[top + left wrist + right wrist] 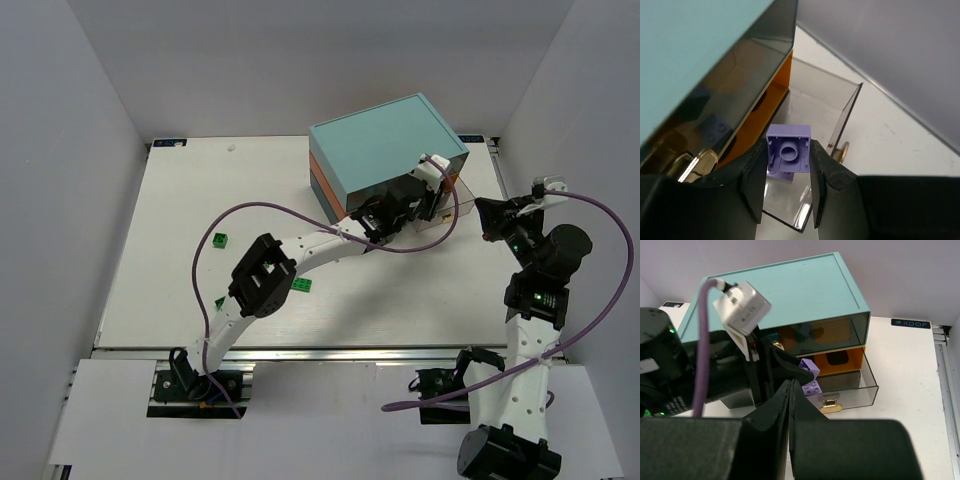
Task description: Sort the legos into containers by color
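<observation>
My left gripper (pixel 788 172) is shut on a lilac lego (pixel 788 149) and holds it over the pulled-out bottom drawer (pixel 867 387) of the chest (pixel 385 145). A second lilac lego (pixel 812 388) lies in that drawer just below; the held one shows in the right wrist view (pixel 810 367). The left gripper (pixel 425 195) sits at the chest's front. My right gripper (pixel 790 387) is shut and empty, right of the chest (pixel 492 218). Green legos lie on the table at left (pixel 220 239) and by the left arm (pixel 302 286).
The drawer has clear smoky walls and a gold handle (pixel 829 406). The orange middle layer (pixel 840 357) sits above it. White walls enclose the table (pixel 180 300) on three sides. A purple cable (pixel 250 210) loops over the left arm.
</observation>
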Tool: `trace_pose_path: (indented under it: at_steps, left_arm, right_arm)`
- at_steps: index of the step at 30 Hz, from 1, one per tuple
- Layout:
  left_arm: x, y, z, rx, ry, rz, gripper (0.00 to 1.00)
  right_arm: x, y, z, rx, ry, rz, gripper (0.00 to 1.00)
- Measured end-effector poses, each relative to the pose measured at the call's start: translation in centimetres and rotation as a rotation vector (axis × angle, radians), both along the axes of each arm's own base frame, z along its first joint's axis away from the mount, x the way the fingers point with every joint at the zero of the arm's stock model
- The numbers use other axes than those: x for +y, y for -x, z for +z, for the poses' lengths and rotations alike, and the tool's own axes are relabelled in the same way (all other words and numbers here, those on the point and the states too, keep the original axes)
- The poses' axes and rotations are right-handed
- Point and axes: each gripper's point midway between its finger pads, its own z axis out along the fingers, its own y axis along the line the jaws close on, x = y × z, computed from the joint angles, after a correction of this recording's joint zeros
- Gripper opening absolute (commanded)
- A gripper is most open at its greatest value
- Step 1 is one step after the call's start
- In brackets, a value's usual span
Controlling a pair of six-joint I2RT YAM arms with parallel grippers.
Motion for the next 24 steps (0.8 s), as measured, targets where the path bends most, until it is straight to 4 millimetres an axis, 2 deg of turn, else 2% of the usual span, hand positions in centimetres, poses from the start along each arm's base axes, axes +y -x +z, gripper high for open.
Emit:
trace_pose_path:
  at_steps: [2,3,5,9,12,14,15,16,17,19,21,24]
  left_arm:
    - [0.1,-0.2,-1.2,0.012,-0.026,0.014,0.44]
    - [0.3,-0.3,-1.8,0.019,-0.040,0.022,0.55]
    - [0.5,-0.3,-2.6,0.030,-0.065,0.028,0.65]
    - [0.7,-0.4,-2.6,0.034,-0.066,0.041,0.67]
    - [0.7,-0.4,-2.6,0.035,-0.068,0.042,0.67]
    - [0.8,-0.4,-2.2,0.033,-0.063,0.042,0.56]
    - [0.9,-0.3,-1.9,0.032,-0.058,0.040,0.48]
    - [1.1,-0.1,-1.7,0.034,-0.056,0.039,0.38]
    - [1.3,0.1,-1.2,0.032,-0.050,0.037,0.16]
    - [2.3,0.8,0.1,0.032,-0.037,0.036,0.00]
    - [3.7,1.8,1.9,0.022,-0.022,0.031,0.00]
    - [6.7,3.9,6.1,-0.005,0.026,0.026,0.00]
  right_arm:
    - [-0.1,0.0,-0.1,0.005,-0.005,0.003,0.00]
    - [-0.1,0.0,-0.1,0.007,-0.007,0.005,0.00]
    - [0.0,0.0,-0.2,0.008,-0.008,0.013,0.00]
    - [0.3,0.0,-0.6,0.018,-0.006,0.050,0.01]
    - [0.8,0.1,-1.2,0.031,0.007,0.095,0.05]
    - [1.1,0.2,-1.5,0.032,0.024,0.124,0.04]
    - [1.3,0.2,-1.6,0.029,0.035,0.142,0.00]
    - [1.4,0.2,-1.8,0.028,0.046,0.156,0.00]
    - [1.5,0.2,-1.9,0.028,0.055,0.169,0.00]
    - [1.7,0.2,-2.4,0.029,0.073,0.188,0.00]
    - [1.6,0.0,-3.1,0.041,0.081,0.195,0.00]
    - [1.2,-0.9,-4.4,0.069,0.094,0.198,0.00]
